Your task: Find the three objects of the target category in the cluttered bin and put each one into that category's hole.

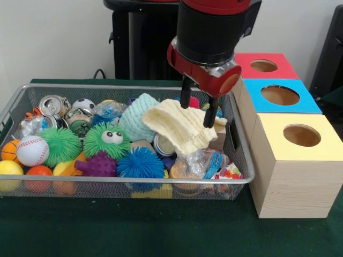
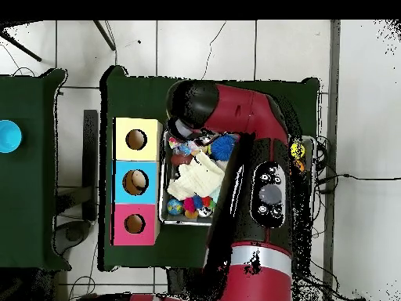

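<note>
My gripper (image 1: 198, 107) hangs over the right part of the wire mesh bin (image 1: 107, 180). It is shut on a pale yellow knitted cloth (image 1: 179, 127), which droops from the fingers just above the clutter. A mint green knitted cloth (image 1: 137, 115) lies in the bin right beside it. To the right of the bin stand three wooden boxes, each with a round hole on top: red (image 1: 284, 70), blue (image 1: 308, 105) and yellow (image 1: 273, 126). In the overhead view the arm hides the gripper; the yellow cloth (image 2: 193, 177) shows next to the blue box (image 2: 119, 182).
The bin is packed with a green furry ball with eyes (image 1: 107, 140), a blue spiky ball (image 1: 140, 164), a purple spiky toy (image 1: 98, 165), a baseball (image 1: 32, 150), crushed cans (image 1: 52, 105) and a plastic bottle (image 1: 202, 162). The table is covered in dark green cloth (image 1: 161, 230).
</note>
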You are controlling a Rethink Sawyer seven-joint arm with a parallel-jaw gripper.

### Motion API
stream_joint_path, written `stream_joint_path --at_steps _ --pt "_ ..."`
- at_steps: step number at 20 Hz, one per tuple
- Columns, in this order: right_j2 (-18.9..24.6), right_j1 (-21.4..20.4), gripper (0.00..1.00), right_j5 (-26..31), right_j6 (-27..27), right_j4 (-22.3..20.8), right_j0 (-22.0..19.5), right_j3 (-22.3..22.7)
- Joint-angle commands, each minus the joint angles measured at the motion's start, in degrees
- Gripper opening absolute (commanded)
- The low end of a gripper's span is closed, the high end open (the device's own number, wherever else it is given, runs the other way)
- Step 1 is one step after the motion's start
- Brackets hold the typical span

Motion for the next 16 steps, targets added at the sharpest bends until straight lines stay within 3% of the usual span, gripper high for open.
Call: stream_joint_path --at_steps 1,16 --pt "5.57 -2.07 1.00 3.73 -11.61 -1.76 -5.62 4.63" --pt "6.59 -4.55 1.00 -1.65 -11.81 -4.18 -5.94 9.40"
